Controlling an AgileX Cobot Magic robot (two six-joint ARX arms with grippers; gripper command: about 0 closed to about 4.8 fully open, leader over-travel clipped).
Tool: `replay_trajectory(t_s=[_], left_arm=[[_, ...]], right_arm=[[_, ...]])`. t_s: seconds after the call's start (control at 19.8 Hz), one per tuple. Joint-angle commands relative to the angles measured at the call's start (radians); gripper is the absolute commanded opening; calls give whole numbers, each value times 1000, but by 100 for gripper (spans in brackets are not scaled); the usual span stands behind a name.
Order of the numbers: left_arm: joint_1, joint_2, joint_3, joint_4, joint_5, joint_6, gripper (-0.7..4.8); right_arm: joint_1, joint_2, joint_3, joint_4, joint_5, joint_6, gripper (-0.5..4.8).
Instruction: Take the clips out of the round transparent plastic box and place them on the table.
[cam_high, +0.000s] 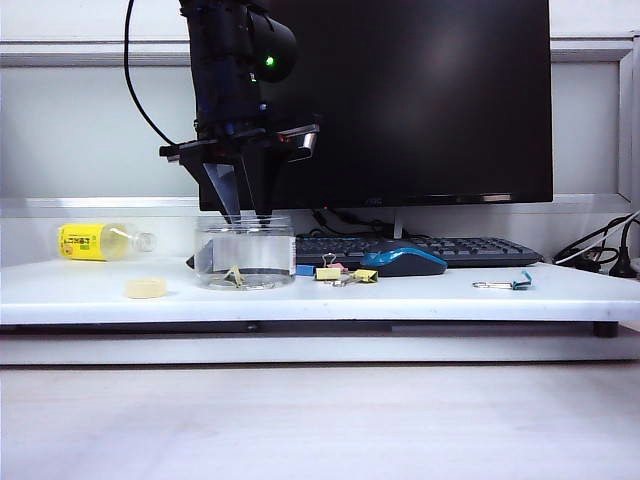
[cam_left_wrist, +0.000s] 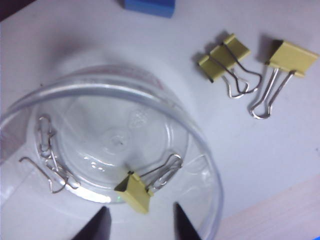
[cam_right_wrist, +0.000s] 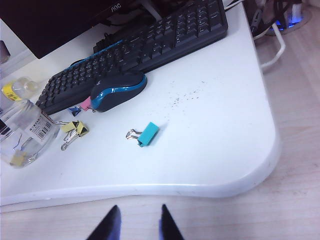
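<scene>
So the left gripper (cam_left_wrist: 139, 225) hangs spread over the round transparent plastic box (cam_high: 245, 252) left of center, one yellow clip (cam_left_wrist: 134, 191) inside, two yellow clips (cam_left_wrist: 223, 56) beside it; right gripper (cam_right_wrist: 136, 225) spread, off-table

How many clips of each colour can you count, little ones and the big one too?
Yellow clips: 3
Pink clip: 1
Blue clip: 1
Teal clip: 1
Total: 6
</scene>
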Motion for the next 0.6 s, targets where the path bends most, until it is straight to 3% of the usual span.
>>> replay_trajectory(t_s=[0.05,0.6], left_arm=[[-1,-5,-50,-8,11,-6,171],[-1,-5,-85,-11,1,-3,171]], right_arm=[[1,0,2,5,-5,-3,107],[1,0,2,5,-15,-3,107]])
